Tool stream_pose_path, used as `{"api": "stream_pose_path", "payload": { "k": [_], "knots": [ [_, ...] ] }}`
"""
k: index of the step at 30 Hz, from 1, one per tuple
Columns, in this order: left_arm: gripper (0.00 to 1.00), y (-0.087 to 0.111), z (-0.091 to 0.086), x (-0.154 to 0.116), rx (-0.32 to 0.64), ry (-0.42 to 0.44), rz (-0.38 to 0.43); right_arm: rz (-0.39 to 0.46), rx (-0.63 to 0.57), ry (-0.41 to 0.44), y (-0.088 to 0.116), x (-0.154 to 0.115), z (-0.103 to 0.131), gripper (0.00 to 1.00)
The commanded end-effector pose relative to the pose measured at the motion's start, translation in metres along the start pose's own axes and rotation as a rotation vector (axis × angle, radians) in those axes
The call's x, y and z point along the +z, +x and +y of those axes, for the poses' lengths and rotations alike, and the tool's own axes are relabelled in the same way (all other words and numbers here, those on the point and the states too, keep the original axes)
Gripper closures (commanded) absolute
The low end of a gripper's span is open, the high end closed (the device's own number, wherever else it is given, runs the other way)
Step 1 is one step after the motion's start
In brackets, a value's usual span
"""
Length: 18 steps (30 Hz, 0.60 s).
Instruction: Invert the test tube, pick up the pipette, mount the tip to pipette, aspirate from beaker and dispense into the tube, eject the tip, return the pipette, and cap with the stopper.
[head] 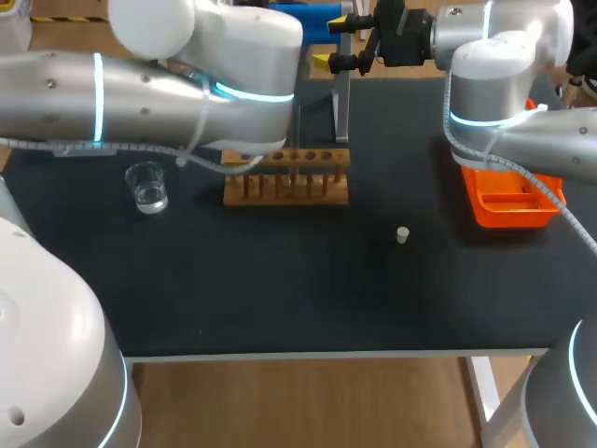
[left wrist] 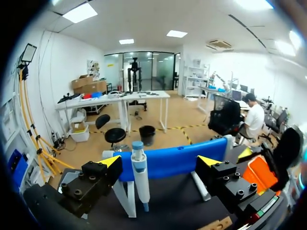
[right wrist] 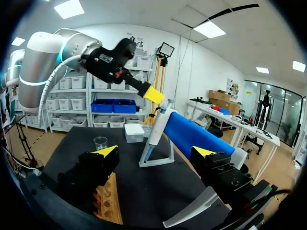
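Now left fingers (left wrist: 111, 161) gape before pipette (left wrist: 140, 175); right fingers (right wrist: 106, 151) gape by table's (head: 280, 299) far edge.

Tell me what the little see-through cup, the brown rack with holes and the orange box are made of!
The beaker looks like clear glass, maybe clear plastic: you see straight through it and its rim glints. The rack looks like plain wood: tan, matt, with drilled holes. The orange tray looks like smooth plastic: one bright, even colour.

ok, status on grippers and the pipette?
Left gripper open, white blue-capped pipette just ahead, untouched on its stand. Right gripper open, empty. Nothing between left gripper and pipette.
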<state>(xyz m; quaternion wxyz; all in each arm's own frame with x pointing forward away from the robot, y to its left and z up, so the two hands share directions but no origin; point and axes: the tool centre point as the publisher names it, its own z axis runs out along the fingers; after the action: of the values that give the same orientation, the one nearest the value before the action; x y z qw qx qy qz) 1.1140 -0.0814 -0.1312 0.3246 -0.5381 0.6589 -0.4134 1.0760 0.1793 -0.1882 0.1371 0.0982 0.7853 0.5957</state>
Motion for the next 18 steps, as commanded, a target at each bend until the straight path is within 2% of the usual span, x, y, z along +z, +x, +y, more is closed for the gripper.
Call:
{"api": "stream_pose_path", "payload": {
  "k": [1,2,7,15,18],
  "knots": [
    [0.00,-0.008,0.009,-0.052,0.071,0.052,0.248,-0.005,-0.002,-0.002,0.001,0.000,-0.001,0.00],
    [0.00,-0.006,0.010,-0.060,0.107,0.036,0.270,-0.005,-0.002,-0.002,0.001,0.000,-0.001,0.00],
    [0.00,0.004,0.017,-0.095,0.220,0.116,0.500,-0.005,-0.002,-0.002,0.001,0.000,-0.001,0.00],
    [0.00,0.021,0.036,-0.123,0.382,0.137,0.712,-0.005,-0.002,-0.002,0.001,0.000,-0.001,0.00],
    [0.00,0.029,0.045,-0.123,0.433,0.093,0.757,-0.005,-0.002,-0.002,0.001,0.000,-0.001,0.00]
  ]
}}
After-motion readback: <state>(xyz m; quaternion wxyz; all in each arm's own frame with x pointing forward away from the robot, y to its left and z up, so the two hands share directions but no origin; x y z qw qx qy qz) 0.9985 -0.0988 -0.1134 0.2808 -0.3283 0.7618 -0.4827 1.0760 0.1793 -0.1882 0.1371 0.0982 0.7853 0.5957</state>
